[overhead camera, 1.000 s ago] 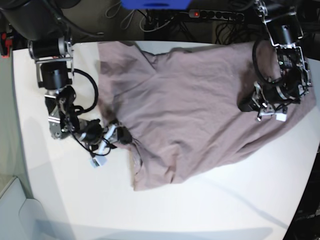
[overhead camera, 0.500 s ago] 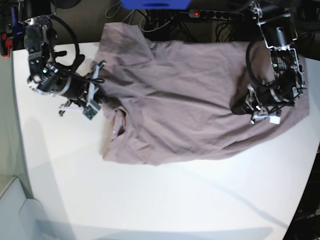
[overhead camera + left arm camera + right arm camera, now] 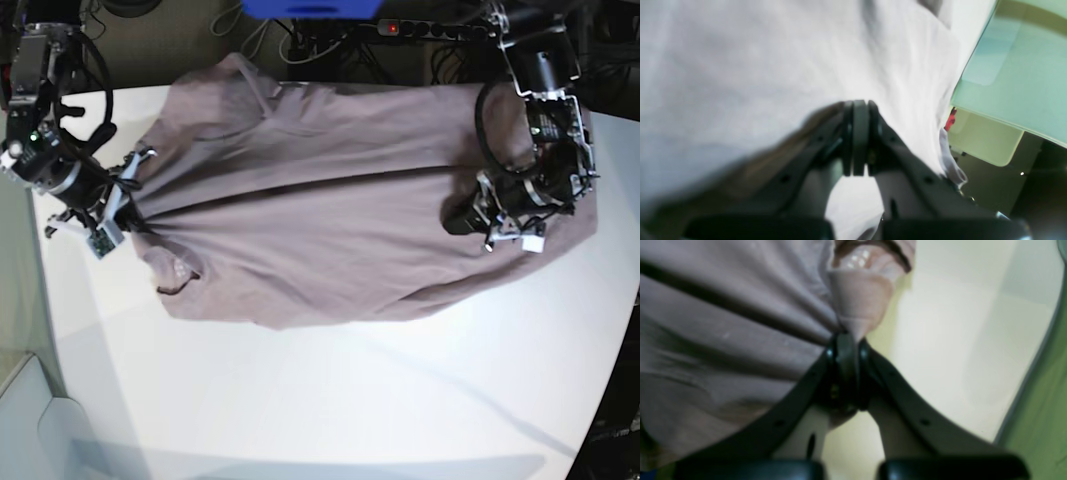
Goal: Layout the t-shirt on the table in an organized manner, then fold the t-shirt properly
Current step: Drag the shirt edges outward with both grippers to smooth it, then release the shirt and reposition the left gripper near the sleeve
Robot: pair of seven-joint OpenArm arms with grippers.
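While the t-shirt (image 3: 330,220) lies stretched across the far half of the tabletop (image 3: 330,400), my right tool (image 3: 846,340) pinches a bunched fold at its left edge, and my left tool (image 3: 858,110) is clamped tight on its right side.

— Arms, stock check?
— Two, black housings with silver metal brackets; looped black cables on the left arm (image 3: 540,130) and right arm (image 3: 45,130).
— Grippers?
— Left gripper (image 3: 857,110) and right gripper (image 3: 845,340): matte black tapered fingers with small round holes. White tags near both wrists.
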